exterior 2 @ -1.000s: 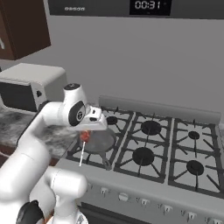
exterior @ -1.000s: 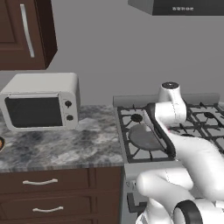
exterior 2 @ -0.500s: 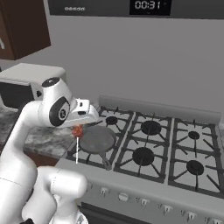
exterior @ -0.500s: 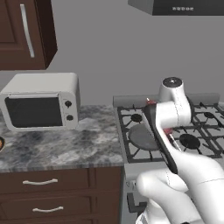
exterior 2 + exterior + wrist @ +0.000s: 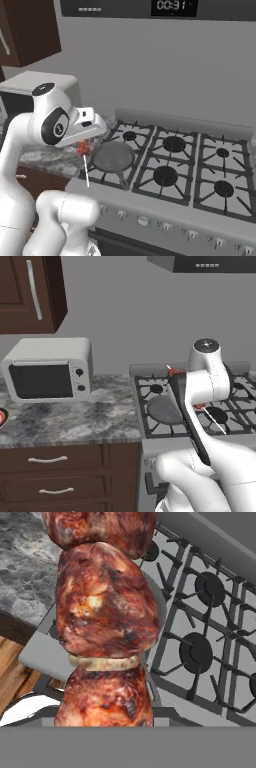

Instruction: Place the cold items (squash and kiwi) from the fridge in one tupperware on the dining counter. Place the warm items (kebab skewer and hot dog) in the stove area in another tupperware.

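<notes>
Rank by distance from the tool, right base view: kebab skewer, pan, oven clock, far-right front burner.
1. kebab skewer: held in the tool, hanging just below it.
2. pan: on the stove's front-left burner, just right of the skewer.
3. oven clock: top of the view, up and to the right.
4. far-right front burner: across the stove, at the right.

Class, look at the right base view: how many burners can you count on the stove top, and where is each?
6: back row left, middle and right; front row middle and right; front left lies under the pan, so its burner is hidden.
</notes>
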{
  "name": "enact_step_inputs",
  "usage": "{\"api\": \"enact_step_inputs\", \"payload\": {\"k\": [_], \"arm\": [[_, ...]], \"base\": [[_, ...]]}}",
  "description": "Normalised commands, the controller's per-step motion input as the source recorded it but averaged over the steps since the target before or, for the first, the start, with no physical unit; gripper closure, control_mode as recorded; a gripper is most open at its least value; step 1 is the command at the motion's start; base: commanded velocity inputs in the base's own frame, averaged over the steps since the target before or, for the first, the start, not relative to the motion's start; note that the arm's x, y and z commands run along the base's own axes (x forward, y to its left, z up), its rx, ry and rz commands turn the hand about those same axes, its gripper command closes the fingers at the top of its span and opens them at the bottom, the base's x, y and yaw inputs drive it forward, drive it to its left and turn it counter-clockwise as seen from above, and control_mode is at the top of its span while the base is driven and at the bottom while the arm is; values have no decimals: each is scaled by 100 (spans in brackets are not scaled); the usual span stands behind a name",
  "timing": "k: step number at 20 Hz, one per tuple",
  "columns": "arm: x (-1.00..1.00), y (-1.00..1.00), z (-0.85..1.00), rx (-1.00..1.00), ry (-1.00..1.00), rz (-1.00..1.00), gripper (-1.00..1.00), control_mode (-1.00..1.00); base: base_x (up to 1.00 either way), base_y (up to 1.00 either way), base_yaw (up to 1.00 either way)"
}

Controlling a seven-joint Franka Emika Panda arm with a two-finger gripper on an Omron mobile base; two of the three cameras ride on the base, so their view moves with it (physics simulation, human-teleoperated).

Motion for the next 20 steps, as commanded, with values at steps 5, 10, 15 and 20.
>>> {"api": "enact_step_inputs", "payload": {"k": [5, 10, 15, 20], "arm": [[0, 0, 0, 0, 0, 0, 100, 100], [0, 0, 0, 0, 0, 0, 100, 100], [0, 0, 0, 0, 0, 0, 100, 100], [0, 0, 0, 0, 0, 0, 100, 100]], "base": [[-62, 13, 13], [-75, 55, 17], [-73, 81, 44], [-57, 61, 60]]}}
